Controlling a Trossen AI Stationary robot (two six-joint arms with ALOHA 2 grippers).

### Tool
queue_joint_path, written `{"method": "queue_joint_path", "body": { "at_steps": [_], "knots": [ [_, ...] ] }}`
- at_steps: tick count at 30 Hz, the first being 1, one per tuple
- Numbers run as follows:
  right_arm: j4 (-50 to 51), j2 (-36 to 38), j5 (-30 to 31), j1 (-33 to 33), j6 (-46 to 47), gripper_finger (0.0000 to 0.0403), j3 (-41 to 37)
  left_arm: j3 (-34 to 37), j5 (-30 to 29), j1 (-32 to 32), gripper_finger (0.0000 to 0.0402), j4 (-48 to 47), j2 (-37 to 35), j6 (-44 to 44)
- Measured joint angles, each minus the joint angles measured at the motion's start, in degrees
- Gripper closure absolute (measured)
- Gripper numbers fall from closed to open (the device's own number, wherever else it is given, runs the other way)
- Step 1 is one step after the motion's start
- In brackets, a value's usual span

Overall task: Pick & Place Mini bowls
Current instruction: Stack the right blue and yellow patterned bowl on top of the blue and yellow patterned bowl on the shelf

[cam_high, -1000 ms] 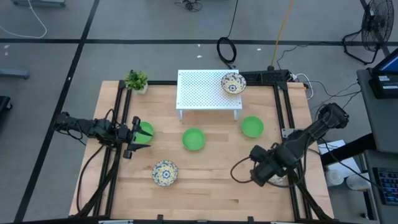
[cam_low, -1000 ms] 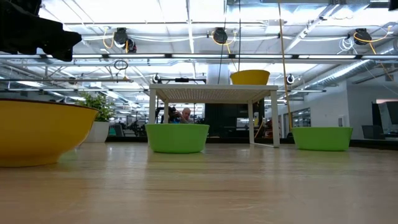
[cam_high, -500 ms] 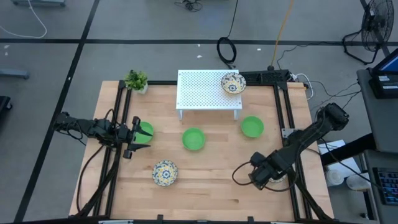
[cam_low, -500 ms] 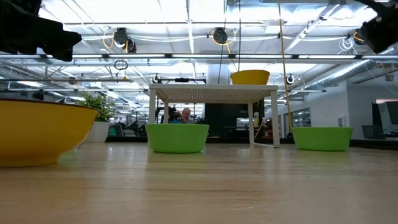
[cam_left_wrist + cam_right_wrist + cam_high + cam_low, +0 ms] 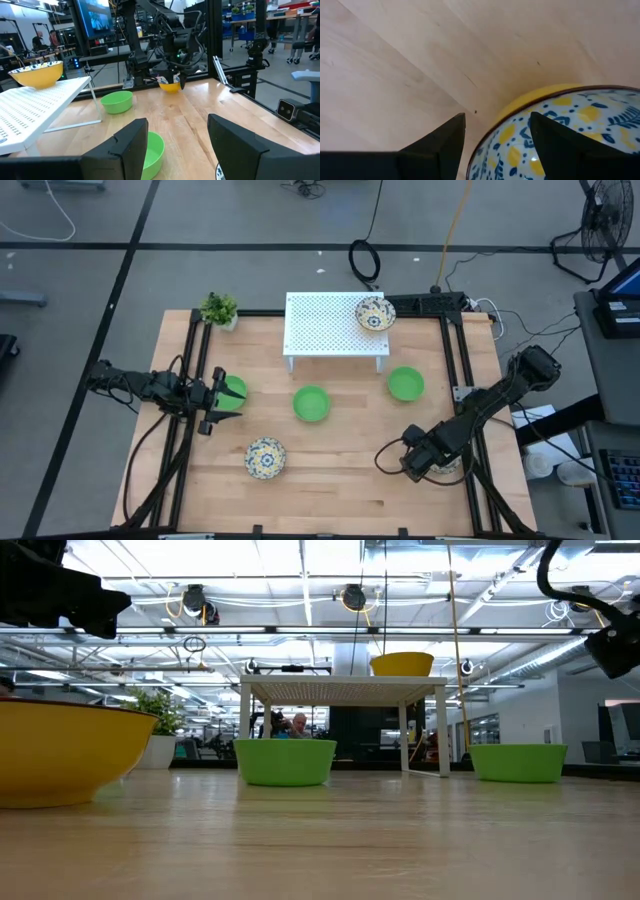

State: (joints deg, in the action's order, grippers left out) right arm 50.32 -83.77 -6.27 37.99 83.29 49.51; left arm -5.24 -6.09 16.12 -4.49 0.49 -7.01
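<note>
Six mini bowls counted. Green bowl [image 5: 311, 403] at mid table; second green bowl [image 5: 405, 384] just off the rack's right leg; third green bowl [image 5: 232, 392] at the left edge, partly under the left arm's tip. Patterned yellow bowl [image 5: 265, 458] toward the near left. Another patterned bowl [image 5: 375, 314] up on the white perforated rack [image 5: 325, 325], right corner. Last patterned bowl [image 5: 555, 135] at the near right edge of the table [image 5: 340, 480], directly beneath the right gripper [image 5: 422, 462]; jaws parted, straddling its rim, not seen clamping it. Left gripper [image 5: 222, 393] at the left edge, jaws partly open, empty, over the third green bowl. Potted plant [image 5: 219, 309] at the far left corner.
</note>
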Motion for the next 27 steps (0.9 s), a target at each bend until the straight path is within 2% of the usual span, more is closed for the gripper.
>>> {"method": "queue_joint_path", "body": {
  "at_steps": [27],
  "knots": [
    [0.1, 0.0, 0.0, 0.0, 1.1, 0.0193, 0.0, 0.0, 0.0, 0.0, 0.019, 0.0, 0.0, 0.0]
  ]
}}
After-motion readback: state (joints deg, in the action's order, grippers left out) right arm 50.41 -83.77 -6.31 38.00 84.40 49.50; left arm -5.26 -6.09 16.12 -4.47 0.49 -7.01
